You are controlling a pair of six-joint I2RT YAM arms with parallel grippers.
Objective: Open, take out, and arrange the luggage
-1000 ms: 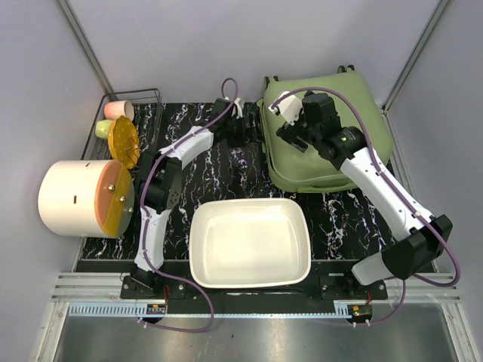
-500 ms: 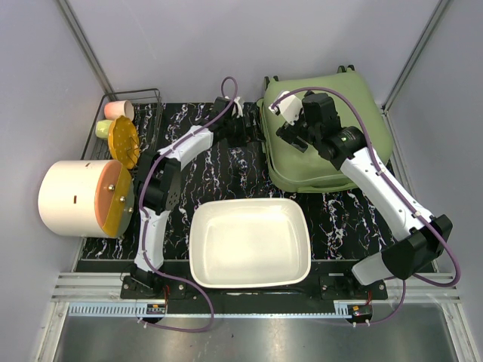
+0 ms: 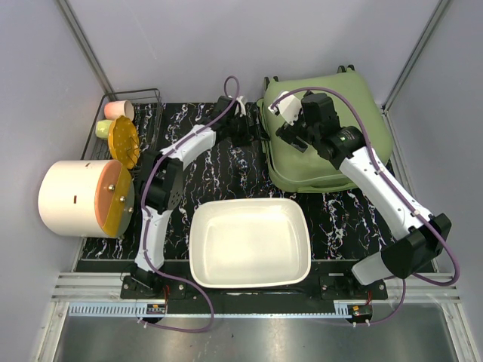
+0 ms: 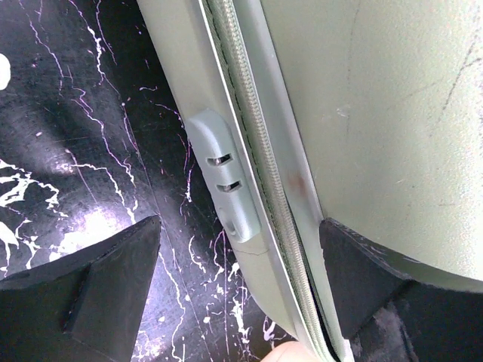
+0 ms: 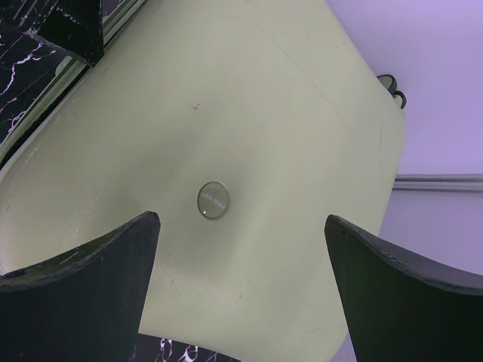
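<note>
We are holding our 2 claws wide open, left gripper (image 4: 238,253) over the zipper (image 4: 256,151) edge of the luggage (image 3: 355,98), right gripper (image 5: 241,230) over its lid, maybe touching.

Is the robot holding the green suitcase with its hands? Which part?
No, nothing is held. The left gripper is open over the zipper edge of the luggage, and the right gripper is open above its top.

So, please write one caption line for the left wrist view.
Open left hand over the zipper of the green luggage on the black marbled table.
</note>
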